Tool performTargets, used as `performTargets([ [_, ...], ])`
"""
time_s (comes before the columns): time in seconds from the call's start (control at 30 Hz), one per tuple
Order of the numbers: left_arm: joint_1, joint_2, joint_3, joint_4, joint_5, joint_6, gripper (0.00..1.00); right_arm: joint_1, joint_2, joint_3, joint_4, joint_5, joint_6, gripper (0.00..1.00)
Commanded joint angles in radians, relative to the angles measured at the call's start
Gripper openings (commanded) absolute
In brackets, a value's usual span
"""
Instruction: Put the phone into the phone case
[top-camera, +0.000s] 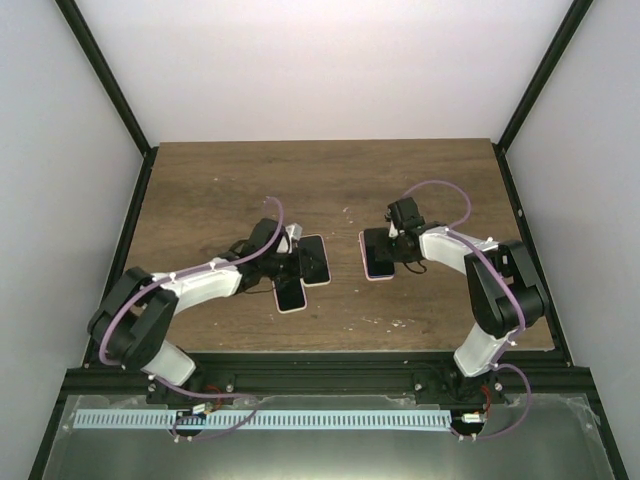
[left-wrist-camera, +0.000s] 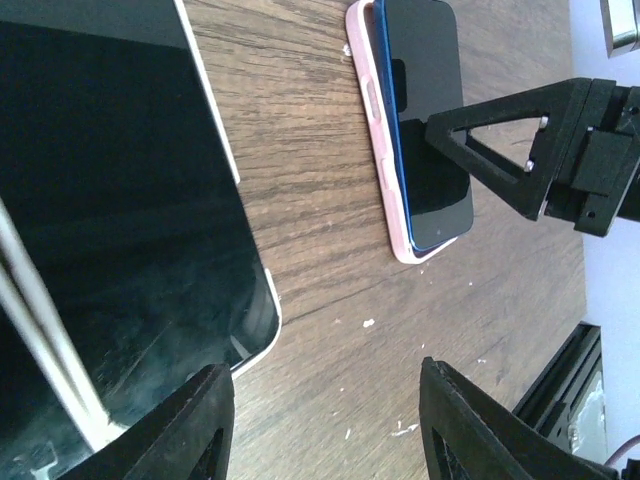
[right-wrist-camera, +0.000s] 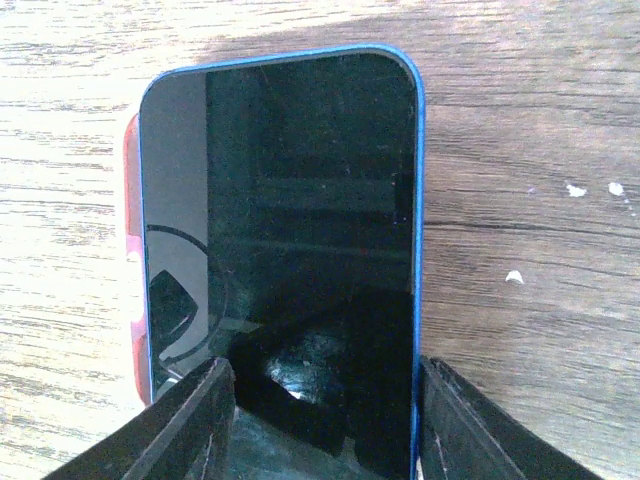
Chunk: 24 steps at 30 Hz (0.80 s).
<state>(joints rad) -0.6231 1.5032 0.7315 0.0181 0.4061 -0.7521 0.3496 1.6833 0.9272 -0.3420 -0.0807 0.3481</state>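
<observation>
**Overhead and wrist views, as I read them from the remote console.**

The wooden table (top-camera: 330, 180) carries everything. The left arm (top-camera: 190, 290) and right arm (top-camera: 490, 285) both reach in toward its middle.

Left of centre lies a white-edged handset (top-camera: 290, 297), screen up. A second dark slab (top-camera: 316, 258) lies against it, and I cannot tell whether the two touch or overlap.

Right of centre lies the phone (right-wrist-camera: 280, 220), blue-rimmed and screen up, resting on the pink phone case (right-wrist-camera: 131, 200). The case shows along one long side and one short end of the phone. I cannot tell whether the phone is pressed home in it.

The right gripper (right-wrist-camera: 325, 400) is over the near end of the phone, with one finger at a long edge and the other over the screen. It is neither clamped on the phone nor bracketing it.

The left gripper (left-wrist-camera: 325, 400) hovers at a corner of the white-edged handset. Its fingers are parted with bare wood between them, and it grasps nothing. The handset's corner reaches toward one finger (left-wrist-camera: 195, 425).

A few white crumbs (right-wrist-camera: 575, 190) lie on the wood beside the phone.
</observation>
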Motion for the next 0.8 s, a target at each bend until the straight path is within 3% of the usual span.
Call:
performTargets([
  [0.0,-0.014,0.072,0.042,0.106,0.033,-0.032,0.52,0.019,-0.008,-0.033,0.016,-0.06,0.002,0.5],
  [0.5,-0.021,0.287,0.097,0.242,0.112,-0.083,0.41,0.183,-0.064,-0.085,0.008,-0.087,0.125,0.43],
  [0.77,-0.022,0.352,0.136,0.27,0.131,-0.07,0.38,0.186,-0.109,-0.065,-0.062,0.027,0.143,0.52],
])
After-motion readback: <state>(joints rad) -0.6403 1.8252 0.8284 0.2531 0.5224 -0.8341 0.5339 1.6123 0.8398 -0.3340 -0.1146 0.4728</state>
